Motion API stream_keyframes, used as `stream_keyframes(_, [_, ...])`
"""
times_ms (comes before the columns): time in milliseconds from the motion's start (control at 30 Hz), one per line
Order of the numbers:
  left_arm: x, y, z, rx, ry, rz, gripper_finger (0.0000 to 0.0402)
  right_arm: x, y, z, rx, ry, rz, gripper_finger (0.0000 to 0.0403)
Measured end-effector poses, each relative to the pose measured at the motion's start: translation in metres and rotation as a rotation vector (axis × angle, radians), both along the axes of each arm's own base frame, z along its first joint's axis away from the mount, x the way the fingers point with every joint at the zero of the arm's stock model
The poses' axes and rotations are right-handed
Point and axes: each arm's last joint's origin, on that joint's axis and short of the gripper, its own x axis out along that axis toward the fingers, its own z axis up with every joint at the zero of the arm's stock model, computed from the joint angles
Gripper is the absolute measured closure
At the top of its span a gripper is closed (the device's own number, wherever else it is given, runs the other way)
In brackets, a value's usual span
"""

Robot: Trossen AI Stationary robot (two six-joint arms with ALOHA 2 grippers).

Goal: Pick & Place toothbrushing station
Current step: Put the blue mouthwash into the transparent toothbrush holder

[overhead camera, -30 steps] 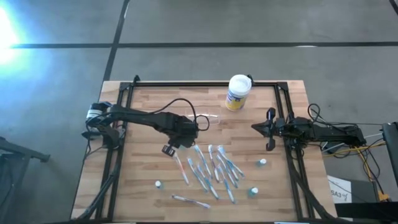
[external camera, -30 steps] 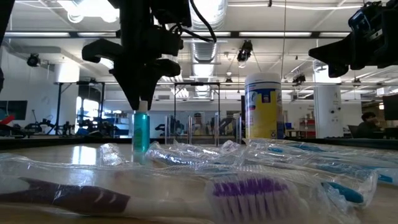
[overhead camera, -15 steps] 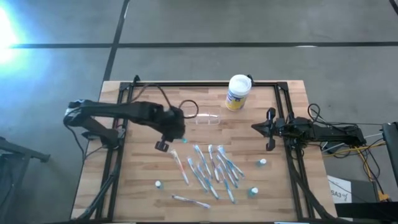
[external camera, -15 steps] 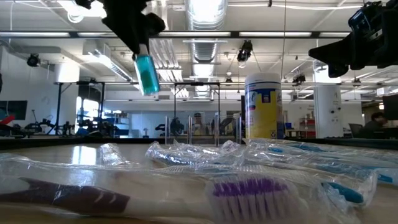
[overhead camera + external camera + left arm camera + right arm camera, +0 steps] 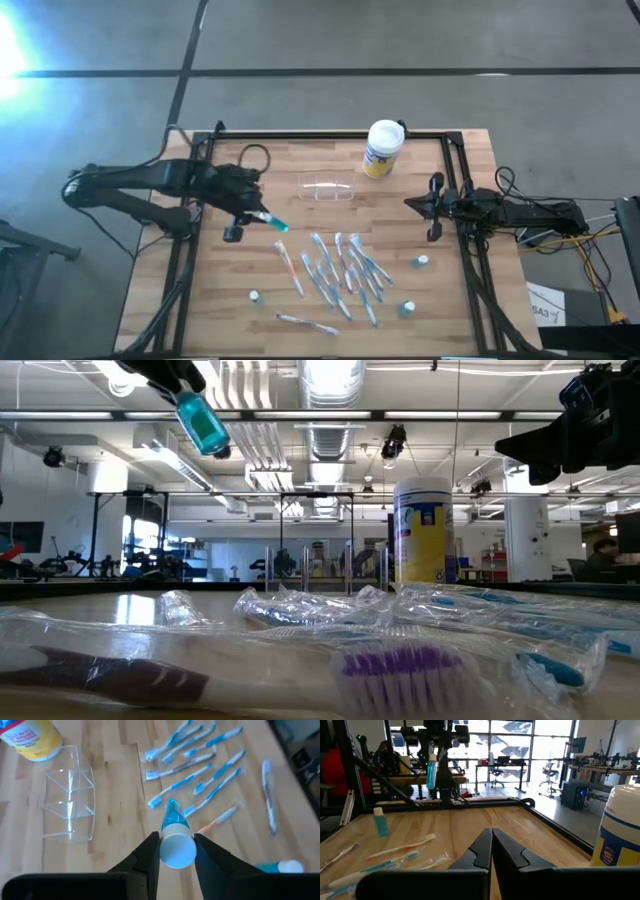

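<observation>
Carry step: my left gripper point(image 5: 176, 851) grasps a teal tube point(image 5: 175, 832) above the worktop point(image 5: 300, 210); next I must lower it into the station point(image 5: 69, 800), right gripper point(image 5: 492, 851) clenched, waiting.

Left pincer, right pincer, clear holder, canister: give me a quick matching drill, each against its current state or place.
Things:
1. left pincer
2. right pincer
3. clear holder
4. white-lidded canister

States or places:
A. shut and empty, at the table's right edge
B. standing at the table's far edge, yellow label
C. shut on a small teal bottle, raised off the table
D. lying empty on the wood, left of the canister

Pairs: 1-C, 2-A, 3-D, 4-B
</observation>
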Motion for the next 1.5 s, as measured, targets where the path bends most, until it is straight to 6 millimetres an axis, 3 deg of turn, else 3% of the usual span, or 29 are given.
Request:
stream_keyframes(267, [-0.040, 0.001, -0.034, -0.110, -0.192, 0.090, 0.0301, 0.000, 0.000, 0.000, 0.002, -0.003, 0.000, 0.0394])
stream_keyframes(467, [-0.056, 0.003, -0.062, -0.171, -0.291, 0.211, 0.0303, 0.000, 0.000, 0.000, 0.003, -0.003, 0.001, 0.0394])
stream_keyframes(867, [-0.060, 0.004, -0.109, -0.274, -0.593, 0.235, 0.0303, 0.000, 0.000, -0.002, 0.014, 0.003, 0.002, 0.0394])
stream_keyframes(1200, [-0.063, 0.005, -0.137, -0.254, -0.637, 0.242, 0.0303, 0.000, 0.000, -0.002, 0.010, 0.004, 0.002, 0.0394])
stream_keyframes(1500, [-0.065, 0.005, -0.133, -0.262, -0.664, 0.246, 0.0303, 0.000, 0.000, -0.002, 0.010, 0.005, 0.002, 0.0394])
